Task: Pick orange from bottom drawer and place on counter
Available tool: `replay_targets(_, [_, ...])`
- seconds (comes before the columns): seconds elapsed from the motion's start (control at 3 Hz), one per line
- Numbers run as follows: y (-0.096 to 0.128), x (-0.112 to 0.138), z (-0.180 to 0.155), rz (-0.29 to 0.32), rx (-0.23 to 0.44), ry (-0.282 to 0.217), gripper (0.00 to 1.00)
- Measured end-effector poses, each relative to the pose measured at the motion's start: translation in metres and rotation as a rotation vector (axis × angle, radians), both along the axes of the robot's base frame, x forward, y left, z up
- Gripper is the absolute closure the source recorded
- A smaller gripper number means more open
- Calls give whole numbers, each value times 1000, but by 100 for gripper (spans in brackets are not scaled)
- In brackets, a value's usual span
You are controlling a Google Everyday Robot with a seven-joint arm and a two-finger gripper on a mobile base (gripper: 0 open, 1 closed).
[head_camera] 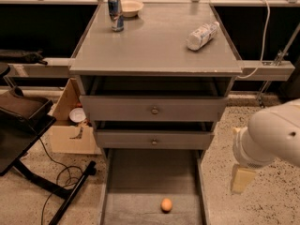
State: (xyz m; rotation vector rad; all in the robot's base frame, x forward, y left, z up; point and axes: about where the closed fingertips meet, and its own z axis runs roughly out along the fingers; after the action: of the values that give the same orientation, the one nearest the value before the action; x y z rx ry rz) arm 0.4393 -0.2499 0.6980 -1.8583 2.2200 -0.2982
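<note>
Floor [262, 205]: speckled stone-like ground around the cabinet. On the left we see a cardboard box [70, 125] tucked against the cabinet side and a dark stand with a loose cable.
Counter [154, 46]: the flat grey top of the cabinet, with a chipped lighter front edge. Its middle and front are bare, so we judge there is room to set the fruit down there.
Bottom drawer [140, 172]: pulled well out toward us, so its plain grey floor is open from above, which is what makes a reach down into it possible.
Upper drawers [152, 109]: two knobbed grey fronts, pushed in further than the bottom one, so they do not overhang the fruit.
Arm [274, 135]: a white rounded link coming in from the right edge, off to the right of the cabinet and above the floor.
Gripper [243, 179]: the pale piece hanging below the arm, right of the bottom drawer and outside its wall. It is apart. It holds nothing, and we judge the reach has begun.
Bottle [202, 35]: white plastic, lying on its side at the counter's right rear.
Bowl [131, 6]: pale, at the left rear corner, just behind the can.
Can [115, 13]: upright at the left rear of the counter.
Orange [166, 205]: resting alone on the bottom drawer's floor near the front, slightly right of centre, well apart from the gripper.
</note>
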Motion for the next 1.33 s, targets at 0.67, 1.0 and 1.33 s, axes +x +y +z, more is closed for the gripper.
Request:
replay_targets(0.67, [-5, -7, -82, -79, 77, 116, 0])
replay_targets(1.0, [-5, -9, -84, -83, 78, 125, 0])
replay_targets(1.33, [6, -8, -114, -61, 82, 126, 0])
